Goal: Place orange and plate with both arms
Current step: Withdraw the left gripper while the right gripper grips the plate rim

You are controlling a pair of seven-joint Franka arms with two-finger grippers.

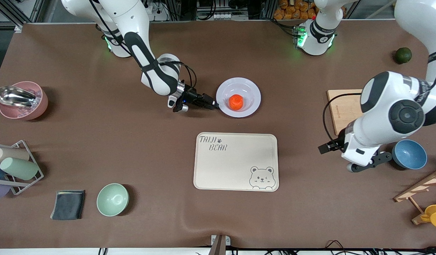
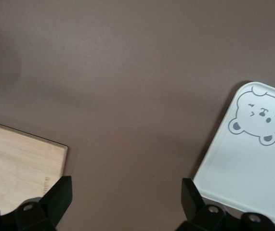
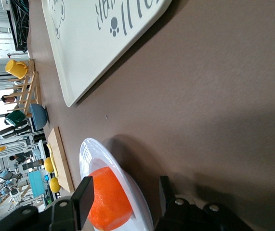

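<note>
The white plate (image 1: 252, 90) lies on the brown table, farther from the front camera than the bear tray. The orange (image 1: 236, 101) sits in it. My right gripper (image 1: 212, 104) is open at the plate's rim on the right arm's side. In the right wrist view its jaws (image 3: 125, 197) straddle the rim (image 3: 138, 202): one finger is over the plate beside the orange (image 3: 107, 197), the other is outside. My left gripper (image 1: 327, 147) is open and empty above bare table between the tray and the cutting board; the left wrist view (image 2: 126, 202) shows only table between its fingers.
A cream bear tray (image 1: 235, 161) lies mid-table. A wooden cutting board (image 1: 340, 109), a blue bowl (image 1: 409, 154) and a dark green fruit (image 1: 403, 55) are at the left arm's end. A pale green bowl (image 1: 112, 199), a dark cloth (image 1: 68, 204), a cup rack (image 1: 12, 166) and a pink bowl (image 1: 23, 100) are at the right arm's end.
</note>
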